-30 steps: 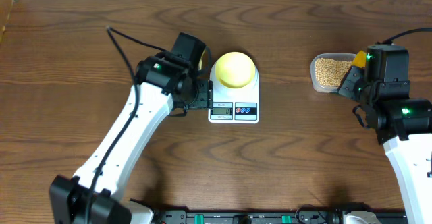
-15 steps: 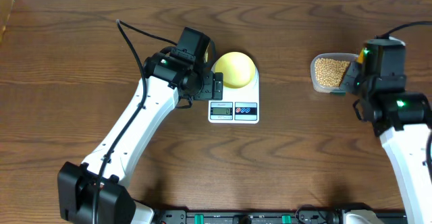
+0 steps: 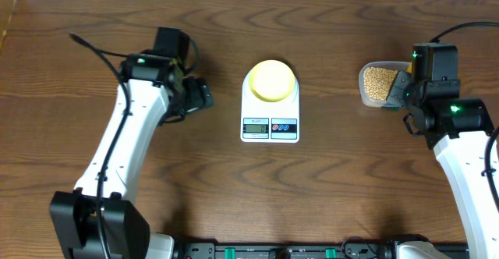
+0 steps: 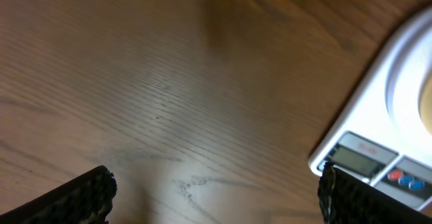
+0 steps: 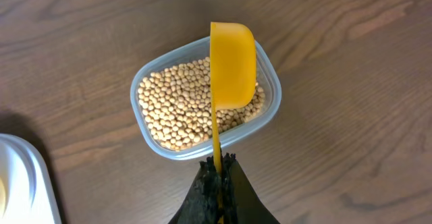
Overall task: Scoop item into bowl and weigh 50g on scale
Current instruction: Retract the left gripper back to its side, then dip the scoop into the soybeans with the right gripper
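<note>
A: Holding the yellow scoop (image 5: 233, 65) by its handle, our right gripper (image 5: 217, 166) is clamped tight. The cup hangs over the soybeans (image 5: 179, 109) in the clear tub (image 5: 270, 113).

B: And our left gripper (image 4: 216, 200)?

A: Fingers spread wide above the wooden table (image 4: 169, 82), left of the scale (image 3: 270, 126). We see the pale yellow bowl (image 3: 270, 80) sitting on its platform.

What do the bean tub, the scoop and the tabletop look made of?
Tub: clear thin plastic, probably; beans show through its wall. Scoop: smooth opaque yellow plastic, slight sheen. Tabletop: brown wood or wood-look laminate; grain shows, but I cannot tell which.
</note>
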`<state>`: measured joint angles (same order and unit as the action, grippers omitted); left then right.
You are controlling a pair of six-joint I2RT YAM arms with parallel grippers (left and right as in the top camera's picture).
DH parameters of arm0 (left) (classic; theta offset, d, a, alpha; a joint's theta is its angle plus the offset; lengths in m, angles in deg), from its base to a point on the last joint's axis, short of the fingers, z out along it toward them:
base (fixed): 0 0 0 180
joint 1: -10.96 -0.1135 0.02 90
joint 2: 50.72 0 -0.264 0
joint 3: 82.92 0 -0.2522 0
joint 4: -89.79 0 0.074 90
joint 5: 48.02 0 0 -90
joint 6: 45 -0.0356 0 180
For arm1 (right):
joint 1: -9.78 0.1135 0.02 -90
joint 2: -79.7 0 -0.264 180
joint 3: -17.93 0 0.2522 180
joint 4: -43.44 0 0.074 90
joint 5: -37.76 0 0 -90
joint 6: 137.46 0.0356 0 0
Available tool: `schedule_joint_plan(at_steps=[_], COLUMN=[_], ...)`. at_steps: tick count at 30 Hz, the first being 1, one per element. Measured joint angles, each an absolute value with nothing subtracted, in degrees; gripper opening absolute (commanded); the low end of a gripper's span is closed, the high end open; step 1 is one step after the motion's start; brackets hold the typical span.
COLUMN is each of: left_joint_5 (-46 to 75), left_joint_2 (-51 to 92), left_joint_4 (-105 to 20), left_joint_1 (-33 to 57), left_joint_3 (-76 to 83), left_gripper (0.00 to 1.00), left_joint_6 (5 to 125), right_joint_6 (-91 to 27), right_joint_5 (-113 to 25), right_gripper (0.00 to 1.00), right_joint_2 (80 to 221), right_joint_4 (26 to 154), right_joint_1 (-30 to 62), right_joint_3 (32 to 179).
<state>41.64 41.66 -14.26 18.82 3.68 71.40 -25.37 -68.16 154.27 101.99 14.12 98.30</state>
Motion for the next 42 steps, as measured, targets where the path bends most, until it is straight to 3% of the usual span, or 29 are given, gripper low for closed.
schedule_joint_plan(at_steps=[42], left_joint_5=[41.94], left_joint_2=[41.66], left_joint_4=[-17.08], left_joint_1=[16.52], left_joint_3=[3.68], left_gripper=[0.98], left_joint_6=[72.20], right_joint_6=[-25.39], right_joint_5=[-67.20], right_gripper=[0.01], right_joint_2=[154.33], right_joint_4=[95.24], right_joint_1=[12.59], right_joint_3=[98.30])
